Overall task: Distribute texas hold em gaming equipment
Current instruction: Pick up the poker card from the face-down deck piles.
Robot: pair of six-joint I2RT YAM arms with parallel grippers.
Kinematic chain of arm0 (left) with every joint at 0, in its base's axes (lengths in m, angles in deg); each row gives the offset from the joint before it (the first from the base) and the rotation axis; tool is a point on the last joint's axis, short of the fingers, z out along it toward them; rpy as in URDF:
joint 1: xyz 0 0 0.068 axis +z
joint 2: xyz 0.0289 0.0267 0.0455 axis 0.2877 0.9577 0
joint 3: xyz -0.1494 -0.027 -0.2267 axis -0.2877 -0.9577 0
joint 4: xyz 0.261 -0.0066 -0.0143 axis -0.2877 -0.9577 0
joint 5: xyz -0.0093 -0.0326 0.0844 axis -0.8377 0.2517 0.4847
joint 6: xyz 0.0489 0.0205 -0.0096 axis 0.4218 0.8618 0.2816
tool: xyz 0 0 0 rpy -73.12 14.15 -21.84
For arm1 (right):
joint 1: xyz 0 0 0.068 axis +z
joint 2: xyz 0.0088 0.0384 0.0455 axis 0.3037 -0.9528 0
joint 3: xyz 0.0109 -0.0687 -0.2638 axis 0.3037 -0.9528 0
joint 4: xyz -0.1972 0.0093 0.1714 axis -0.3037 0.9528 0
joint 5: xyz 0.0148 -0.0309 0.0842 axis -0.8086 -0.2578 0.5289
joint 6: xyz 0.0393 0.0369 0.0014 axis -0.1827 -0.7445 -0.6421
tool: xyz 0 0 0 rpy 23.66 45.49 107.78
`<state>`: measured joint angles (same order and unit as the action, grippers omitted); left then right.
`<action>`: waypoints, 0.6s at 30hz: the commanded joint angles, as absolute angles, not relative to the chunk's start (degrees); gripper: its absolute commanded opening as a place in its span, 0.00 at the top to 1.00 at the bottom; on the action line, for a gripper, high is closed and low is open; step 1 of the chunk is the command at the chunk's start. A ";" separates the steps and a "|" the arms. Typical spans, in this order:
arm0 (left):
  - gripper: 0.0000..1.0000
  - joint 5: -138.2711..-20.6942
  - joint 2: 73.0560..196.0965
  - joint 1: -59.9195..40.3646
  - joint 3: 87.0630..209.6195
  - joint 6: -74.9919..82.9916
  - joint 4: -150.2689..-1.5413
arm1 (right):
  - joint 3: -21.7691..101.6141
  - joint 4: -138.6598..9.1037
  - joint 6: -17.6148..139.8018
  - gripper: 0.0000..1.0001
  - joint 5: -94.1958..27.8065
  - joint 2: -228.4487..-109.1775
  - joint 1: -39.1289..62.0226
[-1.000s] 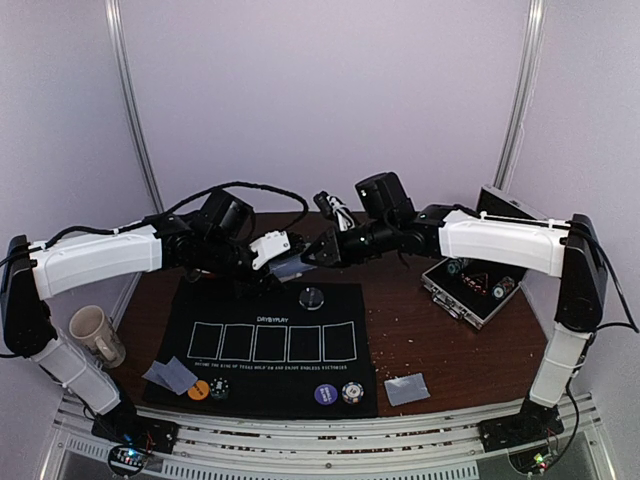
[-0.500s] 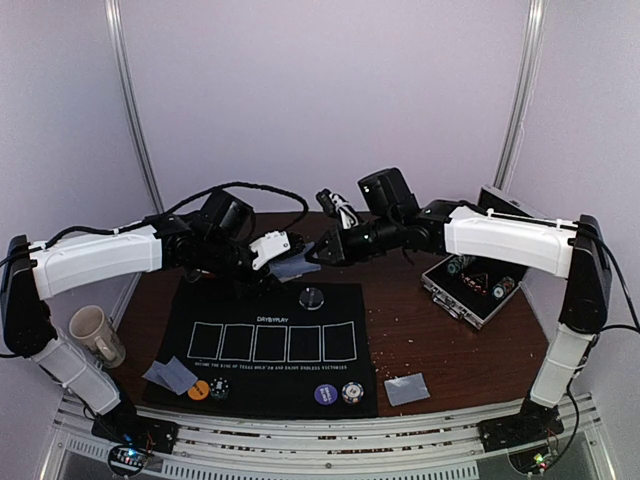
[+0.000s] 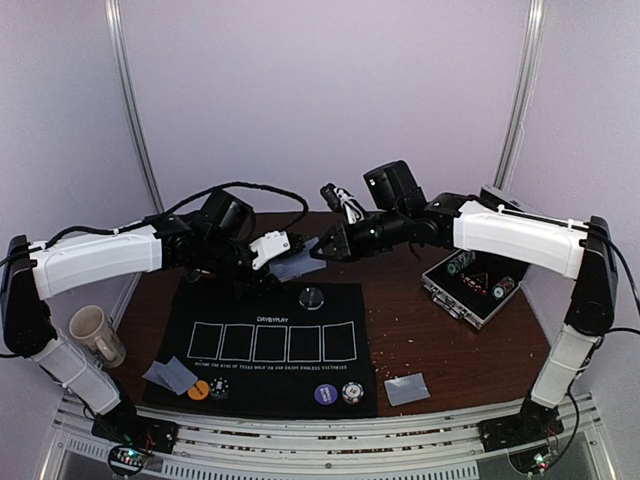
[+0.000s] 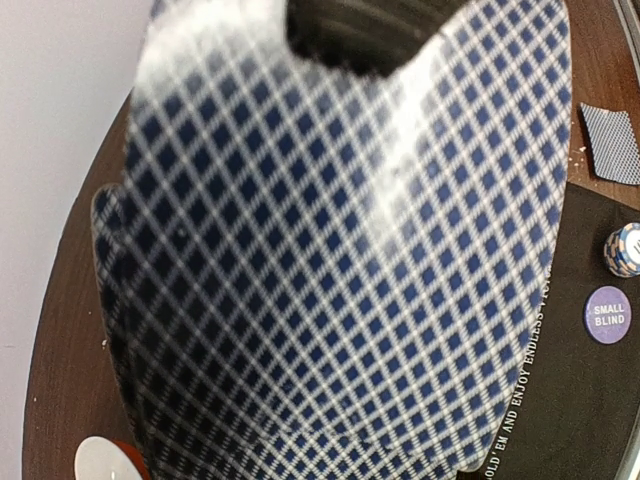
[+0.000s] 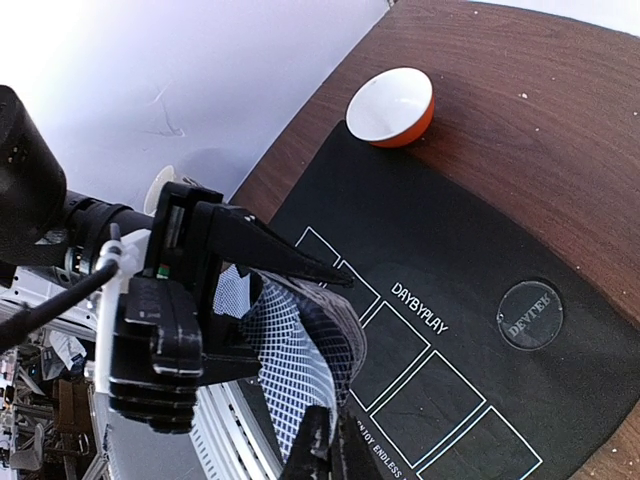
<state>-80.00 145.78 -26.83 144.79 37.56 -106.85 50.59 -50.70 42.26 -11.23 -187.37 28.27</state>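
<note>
My left gripper (image 3: 287, 263) is shut on a deck of blue-checked playing cards (image 3: 292, 265) above the mat's far edge. The deck's back (image 4: 340, 250) fills the left wrist view and hides the fingers. My right gripper (image 3: 320, 248) is shut on the top card's edge (image 5: 300, 370), which bends up from the deck; its fingertips meet at the bottom of the right wrist view (image 5: 338, 452). A clear disc (image 3: 312, 297) lies on the black mat (image 3: 270, 375). Orange (image 3: 198, 390), dark (image 3: 218, 388), purple (image 3: 325, 394) and black-and-white (image 3: 351, 393) chips sit along the near edge.
Dealt cards lie at the near left (image 3: 170, 375) and near right (image 3: 407, 388). A beige mug (image 3: 95, 335) stands at the left. An open metal case (image 3: 470, 285) holding chips sits at the right. An orange-and-white bowl (image 5: 392, 105) sits off the mat's far corner.
My right gripper has drawn back to the right and a little away, pulling the top card's edge so it bows off the deck. The left arm has held still.
</note>
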 commanded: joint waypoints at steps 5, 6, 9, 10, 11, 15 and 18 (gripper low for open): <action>0.53 -79.82 145.19 -26.48 145.03 37.29 -104.74 | 50.50 -52.12 40.98 1.00 -6.95 -183.10 26.44; 0.53 -79.80 145.20 -26.39 145.07 37.24 -104.78 | 50.24 -52.25 40.78 1.00 -6.54 -182.64 26.00; 0.53 -79.87 145.17 -26.18 144.95 37.12 -104.74 | 49.18 -52.52 39.47 1.00 -5.28 -180.67 24.47; 0.53 -79.88 145.21 -26.17 144.91 37.04 -104.73 | 48.62 -52.85 38.81 1.00 -4.65 -179.73 23.82; 0.53 -79.90 145.16 -26.18 144.90 37.03 -104.73 | 47.88 -53.35 38.07 1.00 -4.08 -178.52 23.17; 0.53 -79.84 145.34 -26.00 144.90 36.81 -104.73 | 45.30 -50.91 36.13 1.00 -3.39 -173.74 20.50; 0.53 -79.61 145.30 -25.96 144.90 36.51 -104.73 | 42.70 -42.20 36.42 1.00 -6.78 -169.44 17.64</action>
